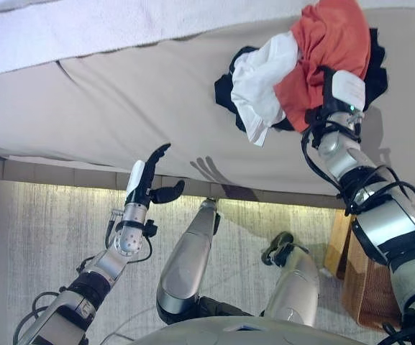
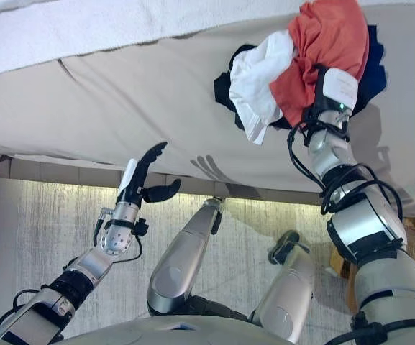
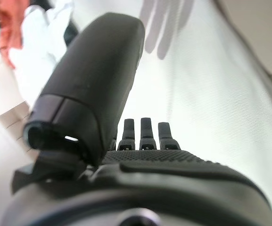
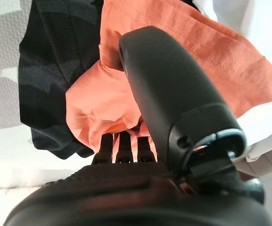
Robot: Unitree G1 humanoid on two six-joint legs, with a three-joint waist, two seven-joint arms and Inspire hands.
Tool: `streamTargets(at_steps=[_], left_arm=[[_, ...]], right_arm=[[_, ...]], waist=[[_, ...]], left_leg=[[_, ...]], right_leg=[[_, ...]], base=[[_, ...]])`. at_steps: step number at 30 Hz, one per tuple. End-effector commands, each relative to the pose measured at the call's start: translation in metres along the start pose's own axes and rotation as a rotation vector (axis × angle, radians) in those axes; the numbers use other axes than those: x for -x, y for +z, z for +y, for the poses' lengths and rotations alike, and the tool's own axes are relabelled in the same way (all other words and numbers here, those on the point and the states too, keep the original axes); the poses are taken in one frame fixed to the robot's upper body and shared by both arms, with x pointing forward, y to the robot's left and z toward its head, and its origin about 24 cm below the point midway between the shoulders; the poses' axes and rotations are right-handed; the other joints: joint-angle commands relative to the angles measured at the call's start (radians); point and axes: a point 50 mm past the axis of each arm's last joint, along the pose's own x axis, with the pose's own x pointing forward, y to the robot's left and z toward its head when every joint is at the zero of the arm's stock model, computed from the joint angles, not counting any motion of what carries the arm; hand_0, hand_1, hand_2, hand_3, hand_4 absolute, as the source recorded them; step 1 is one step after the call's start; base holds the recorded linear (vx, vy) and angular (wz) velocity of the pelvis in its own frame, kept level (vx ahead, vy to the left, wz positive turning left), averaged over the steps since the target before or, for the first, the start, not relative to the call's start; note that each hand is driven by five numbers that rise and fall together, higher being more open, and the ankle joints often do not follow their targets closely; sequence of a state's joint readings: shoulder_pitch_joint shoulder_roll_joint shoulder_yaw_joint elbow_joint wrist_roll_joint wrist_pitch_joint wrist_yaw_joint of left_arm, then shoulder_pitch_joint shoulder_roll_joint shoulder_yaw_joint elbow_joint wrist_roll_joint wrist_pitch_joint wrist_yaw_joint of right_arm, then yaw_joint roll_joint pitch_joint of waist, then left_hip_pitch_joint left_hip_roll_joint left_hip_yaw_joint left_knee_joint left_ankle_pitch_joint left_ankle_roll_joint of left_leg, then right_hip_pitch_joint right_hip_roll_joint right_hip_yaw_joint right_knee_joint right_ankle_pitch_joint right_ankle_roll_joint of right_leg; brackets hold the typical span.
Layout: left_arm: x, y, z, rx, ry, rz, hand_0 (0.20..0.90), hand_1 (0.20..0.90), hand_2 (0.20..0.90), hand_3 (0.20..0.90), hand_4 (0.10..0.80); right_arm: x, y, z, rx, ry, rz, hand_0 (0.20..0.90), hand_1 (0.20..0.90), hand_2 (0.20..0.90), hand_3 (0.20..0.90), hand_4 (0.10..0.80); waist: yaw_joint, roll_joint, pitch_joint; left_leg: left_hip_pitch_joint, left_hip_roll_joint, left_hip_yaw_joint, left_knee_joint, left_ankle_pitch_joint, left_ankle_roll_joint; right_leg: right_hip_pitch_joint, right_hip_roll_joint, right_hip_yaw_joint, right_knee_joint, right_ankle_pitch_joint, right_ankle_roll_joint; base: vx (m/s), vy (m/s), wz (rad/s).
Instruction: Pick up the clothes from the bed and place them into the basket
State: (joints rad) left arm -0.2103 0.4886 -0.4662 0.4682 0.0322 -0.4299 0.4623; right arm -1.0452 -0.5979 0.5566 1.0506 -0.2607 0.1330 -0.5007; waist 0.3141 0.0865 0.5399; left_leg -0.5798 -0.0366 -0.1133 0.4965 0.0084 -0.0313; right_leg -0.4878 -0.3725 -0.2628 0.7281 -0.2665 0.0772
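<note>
While no print or label can be read on anything, the left eye view shows a beige bed (image 1: 121, 93) with a white blanket (image 1: 70, 29) folded along its far edge, and a heap of clothes at its right end: an orange garment (image 1: 333, 43) on top, a white garment (image 1: 261, 83) spilling to the left, and a black garment (image 1: 225, 90) beneath. A wooden basket (image 1: 362, 287) stands on the grey carpet (image 1: 34, 237) at the lower right, partly hidden by the right arm. The right hand (image 1: 336, 97) is pressed into the orange garment, its fingers spread open against the cloth. The left hand (image 1: 149, 180) hangs free at the bed's near edge, well apart from the heap, with fingers straight and thumb spread wide. The right eye view gives the same layout. In the left wrist view, the left hand's fingers (image 3: 145, 134) are extended and hold nothing, the bed sheet beyond them. In the right wrist view, the right hand's thumb (image 4: 168, 94) lies across orange cloth bunched against its fingers (image 4: 124, 146), which are extended straight, with the black garment beside.
</note>
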Motion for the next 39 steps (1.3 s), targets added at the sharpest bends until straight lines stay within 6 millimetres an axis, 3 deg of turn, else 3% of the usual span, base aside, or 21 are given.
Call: streamTargets(at_steps=[1, 10, 13, 14, 18, 24, 33, 38, 39], left_arm=[[-0.007, 0.031, 0.023, 0.095, 0.127, -0.179, 0.9, 0.9, 0.9, 0.9, 0.8], [0.004, 0.026, 0.03, 0.131, 0.136, -0.152, 0.9, 0.9, 0.9, 0.9, 0.8], [0.007, 0.024, 0.031, 0.138, 0.135, -0.149, 0.9, 0.9, 0.9, 0.9, 0.8], [0.008, 0.025, 0.031, 0.139, 0.133, -0.149, 0.9, 0.9, 0.9, 0.9, 0.8], [0.008, 0.027, 0.028, 0.139, 0.114, -0.164, 0.9, 0.9, 0.9, 0.9, 0.8], [0.009, 0.024, 0.029, 0.126, 0.113, -0.153, 0.9, 0.9, 0.9, 0.9, 0.8], [0.004, 0.02, 0.031, 0.088, 0.091, -0.115, 0.9, 0.9, 0.9, 0.9, 0.8], [0.006, 0.013, 0.032, 0.063, 0.083, -0.061, 0.9, 0.9, 0.9, 0.9, 0.8], [0.007, 0.012, 0.032, 0.059, 0.079, -0.05, 0.9, 0.9, 0.9, 0.9, 0.8]], right_arm=[[-0.028, 0.028, -0.063, 0.001, -0.227, -0.075, 0.9, 0.9, 0.9, 0.9, 0.8], [-0.039, 0.018, -0.1, 0.099, -0.341, 0.018, 0.9, 0.9, 0.9, 0.9, 0.8], [-0.041, 0.014, -0.11, 0.102, -0.382, 0.042, 0.469, 0.469, 0.469, 0.398, 0.298], [-0.041, 0.013, -0.111, 0.103, -0.392, 0.044, 0.3, 0.3, 0.3, 0.2, 0.1], [-0.043, 0.016, -0.122, 0.11, -0.424, 0.03, 0.3, 0.3, 0.3, 0.2, 0.1], [-0.042, 0.016, -0.12, 0.095, -0.433, 0.002, 0.3, 0.3, 0.3, 0.2, 0.1], [-0.039, 0.024, -0.119, 0.077, -0.443, -0.068, 0.3, 0.3, 0.3, 0.2, 0.1], [-0.036, 0.018, -0.124, 0.069, -0.449, -0.089, 0.3, 0.3, 0.3, 0.2, 0.1], [-0.036, 0.016, -0.127, 0.065, -0.452, -0.094, 0.3, 0.3, 0.3, 0.2, 0.1]], waist=[[0.009, 0.017, -0.02], [0.024, 0.034, -0.02], [0.024, 0.037, -0.02], [0.024, 0.037, -0.02], [0.025, 0.038, -0.02], [0.018, 0.022, -0.02], [-0.012, -0.024, -0.027], [-0.035, -0.066, -0.121], [-0.042, -0.072, -0.14]], left_leg=[[-0.051, -0.065, 0.03, 0.165, -0.207, 0.086], [-0.123, -0.073, 0.036, 0.255, -0.236, 0.097], [-0.133, -0.074, 0.035, 0.269, -0.239, 0.1], [-0.134, -0.074, 0.035, 0.271, -0.239, 0.1], [-0.125, -0.075, 0.032, 0.268, -0.236, 0.098], [-0.065, -0.061, 0.028, 0.228, -0.228, 0.095], [0.175, -0.005, 0.048, 0.038, -0.184, 0.074], [0.318, 0.041, 0.074, -0.119, -0.15, 0.041], [0.336, 0.048, 0.083, -0.155, -0.12, 0.041]], right_leg=[[-0.062, 0.081, -0.028, 0.077, -0.01, -0.086], [-0.136, 0.082, -0.017, 0.172, -0.042, -0.098], [-0.146, 0.085, -0.016, 0.186, -0.046, -0.1], [-0.147, 0.086, -0.016, 0.189, -0.046, -0.1], [-0.141, 0.088, -0.017, 0.191, -0.045, -0.101], [-0.081, 0.09, -0.023, 0.146, -0.03, -0.094], [0.149, 0.095, -0.019, -0.076, 0.034, -0.059], [0.303, 0.131, -0.026, -0.29, 0.082, -0.043], [0.328, 0.136, -0.035, -0.34, 0.112, -0.048]], base=[[-0.027, 0.008, -0.06], [0.002, 0.002, 0.01], [0.0, 0.0, 0.0], [0.0, 0.0, 0.0], [0.0, 0.0, 0.0], [0.0, -0.013, 0.0], [0.015, -0.012, -0.11], [0.086, -0.008, -0.2], [0.048, 0.025, -0.14]])
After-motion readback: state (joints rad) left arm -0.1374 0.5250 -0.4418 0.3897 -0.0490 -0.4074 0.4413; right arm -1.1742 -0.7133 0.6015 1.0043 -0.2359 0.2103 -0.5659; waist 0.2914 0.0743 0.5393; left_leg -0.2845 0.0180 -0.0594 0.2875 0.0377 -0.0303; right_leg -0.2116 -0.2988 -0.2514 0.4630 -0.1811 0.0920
